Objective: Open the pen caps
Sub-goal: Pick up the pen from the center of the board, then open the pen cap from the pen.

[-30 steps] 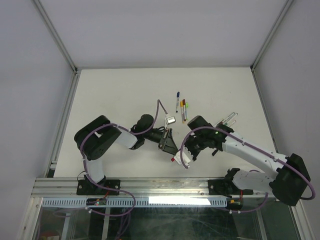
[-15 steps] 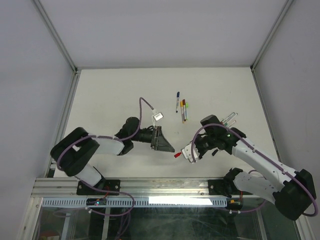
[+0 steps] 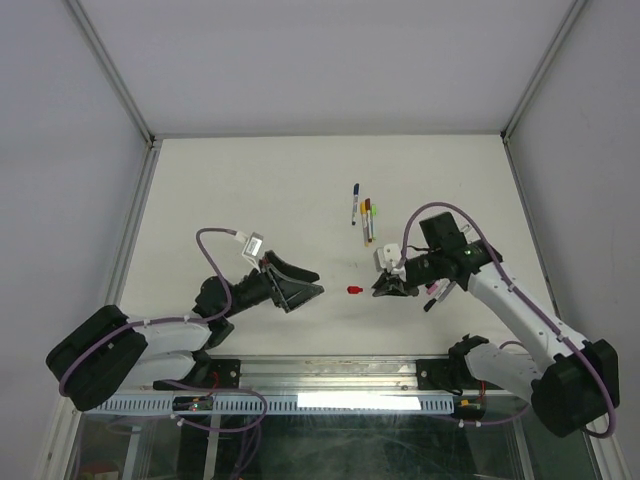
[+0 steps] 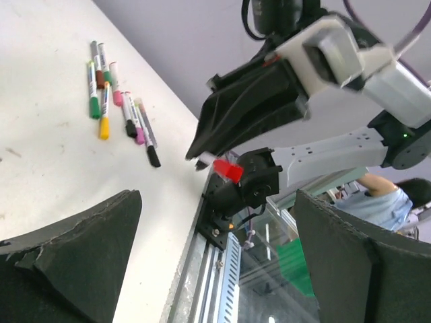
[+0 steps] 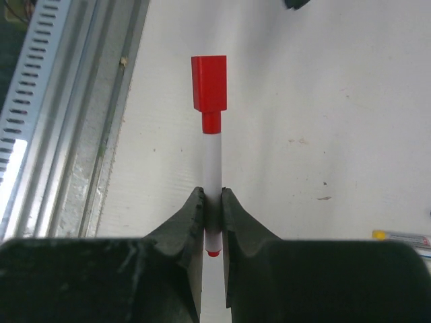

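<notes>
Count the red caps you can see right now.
1. The red cap sits on the far end of the pen clamped in the right end effector. More may be hidden among the loose pens.

Premises: a robotics laboratory test cell, not a domestic or retail space.

Evidence, overhead view: a bare white table (image 3: pixel 250 190) fills the centre of the frame, enclosed by plain pale wall panels (image 3: pixel 320 60) set in aluminium posts (image 3: pixel 110 70). Along the bottom of the frame, a left arm (image 3: pixel 150 335) and a right arm (image 3: pixel 520 310) are bolted to an aluminium rail (image 3: pixel 330 372). Below it run a slotted cable duct (image 3: pixel 130 403) and a glass panel (image 3: pixel 330 445). Purple cables (image 3: pixel 218 231) loop openly along both arms.

Evidence, left wrist view: a person in a pale blue shirt (image 4: pixel 377 198) appears at the lower right, beyond the cell.
</notes>
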Robot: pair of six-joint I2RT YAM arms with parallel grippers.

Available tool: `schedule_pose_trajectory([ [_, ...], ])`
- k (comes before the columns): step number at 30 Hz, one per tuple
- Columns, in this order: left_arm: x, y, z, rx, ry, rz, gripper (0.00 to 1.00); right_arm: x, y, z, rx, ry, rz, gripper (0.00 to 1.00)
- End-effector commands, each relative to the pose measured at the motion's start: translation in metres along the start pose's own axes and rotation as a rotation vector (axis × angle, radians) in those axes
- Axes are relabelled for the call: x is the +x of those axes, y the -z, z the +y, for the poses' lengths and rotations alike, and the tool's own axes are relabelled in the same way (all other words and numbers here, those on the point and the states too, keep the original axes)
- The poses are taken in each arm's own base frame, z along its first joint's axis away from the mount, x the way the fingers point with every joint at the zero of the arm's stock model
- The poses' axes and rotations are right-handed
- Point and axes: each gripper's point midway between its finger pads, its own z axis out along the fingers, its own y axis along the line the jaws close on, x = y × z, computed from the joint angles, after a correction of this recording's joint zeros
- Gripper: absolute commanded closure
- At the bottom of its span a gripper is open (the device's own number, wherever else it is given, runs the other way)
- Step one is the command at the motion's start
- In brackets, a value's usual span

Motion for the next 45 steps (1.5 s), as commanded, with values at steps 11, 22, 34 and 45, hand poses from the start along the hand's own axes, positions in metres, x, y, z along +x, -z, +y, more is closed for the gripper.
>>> schedule_pose_trajectory([
  [11,-0.043,-0.005,-0.029,-0.029,-0.291,-0.362,0.01,-0.028,0.000,-0.005,-0.125,-0.350,-0.110,1.00],
  [22,-0.046,-0.019,-0.024,-0.021,-0.154,-0.410,0.05,-0.028,-0.005,-0.012,-0.137,-0.455,-0.119,1.00],
  [34,-0.023,-0.050,-0.020,0.017,-0.104,-0.345,0.29,-0.028,-0.008,-0.018,-0.146,-0.510,-0.139,1.00],
  [45,-0.011,-0.054,-0.018,0.042,-0.064,-0.324,0.55,-0.026,-0.011,-0.022,-0.150,-0.545,-0.152,1.00],
])
